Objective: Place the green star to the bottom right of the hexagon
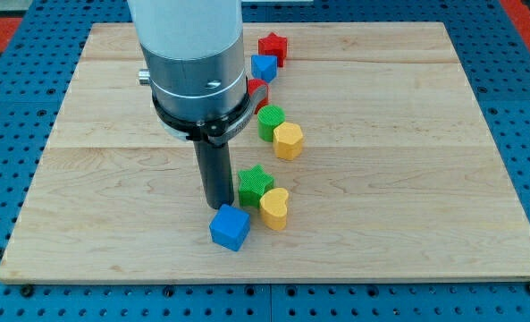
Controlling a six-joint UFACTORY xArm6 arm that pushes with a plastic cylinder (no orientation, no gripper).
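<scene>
The green star lies near the board's middle, touching a yellow heart at its lower right. My tip stands just left of the green star and just above a blue cube. The yellow hexagon lies up and right of the star, touching a green cylinder.
A red star, a blue block and a red block, partly hidden by the arm, sit in a line at the view's top centre. The wooden board has edges all round.
</scene>
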